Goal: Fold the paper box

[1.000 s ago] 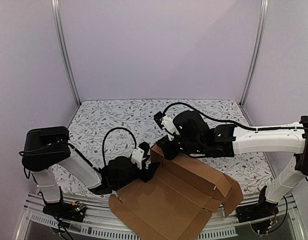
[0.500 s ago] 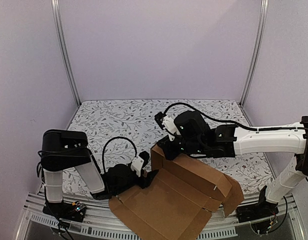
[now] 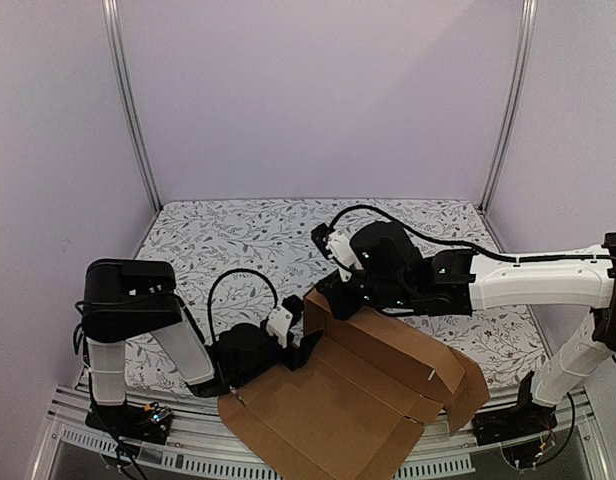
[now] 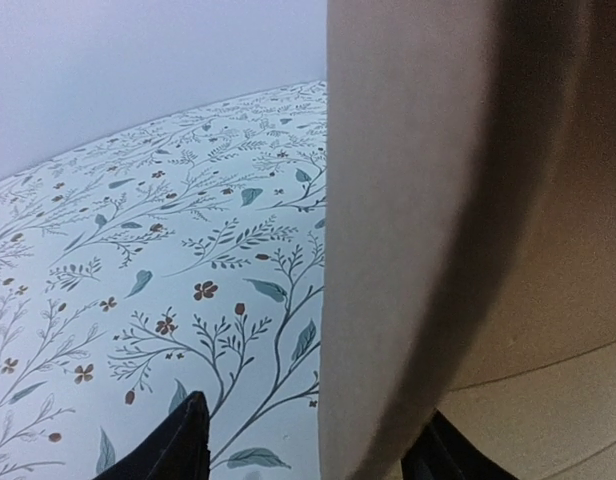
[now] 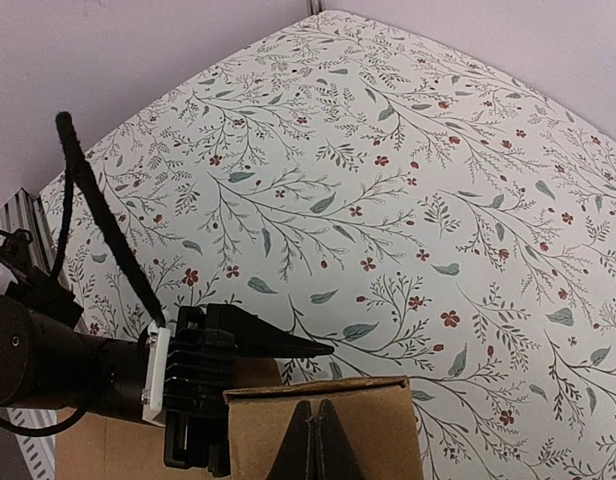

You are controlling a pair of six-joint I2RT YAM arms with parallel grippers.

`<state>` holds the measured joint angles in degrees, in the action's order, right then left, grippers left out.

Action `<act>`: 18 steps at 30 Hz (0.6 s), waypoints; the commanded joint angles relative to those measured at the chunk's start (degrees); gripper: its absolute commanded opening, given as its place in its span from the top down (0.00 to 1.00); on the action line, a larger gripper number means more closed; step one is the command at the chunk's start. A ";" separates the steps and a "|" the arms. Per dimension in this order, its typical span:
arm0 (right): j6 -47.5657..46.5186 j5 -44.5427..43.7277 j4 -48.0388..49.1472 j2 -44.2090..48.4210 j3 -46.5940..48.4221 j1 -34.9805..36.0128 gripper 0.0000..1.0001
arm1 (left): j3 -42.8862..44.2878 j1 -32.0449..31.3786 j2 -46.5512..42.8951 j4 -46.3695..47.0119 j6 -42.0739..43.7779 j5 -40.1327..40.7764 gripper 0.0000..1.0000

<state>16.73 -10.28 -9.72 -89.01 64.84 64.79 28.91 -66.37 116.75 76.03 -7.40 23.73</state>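
One floral tabletop (image 3: 238, 240), lilac walls (image 3: 318, 100); right jaws pinch paper box (image 3: 358, 400), left jaws open astride flap (image 4: 408, 200).

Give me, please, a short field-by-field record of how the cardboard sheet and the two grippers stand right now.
Item: plain brown cardboard paper box, mostly a flat sheet, overhanging the near edge
Surface: floral-patterned table
Raised parts: long back wall and far-left flap, upright
Left gripper: open, fingers either side of that flap
Right gripper: shut, fingertips against that flap
Progress: folding barely begun
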 commanded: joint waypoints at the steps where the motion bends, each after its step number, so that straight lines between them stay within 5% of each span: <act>1: 0.69 0.95 -5.21 0.20 -2.28 -0.09 1.00 | 1.61 0.34 -0.29 11.38 1.39 0.36 0.37; 18: 0.85 1.14 -5.58 0.51 -2.50 -0.09 1.00 | 4.33 1.32 -0.52 11.33 1.86 -0.40 0.44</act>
<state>16.75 -10.48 -9.67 -88.33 64.18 64.42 31.90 -66.11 116.71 76.42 -6.07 23.79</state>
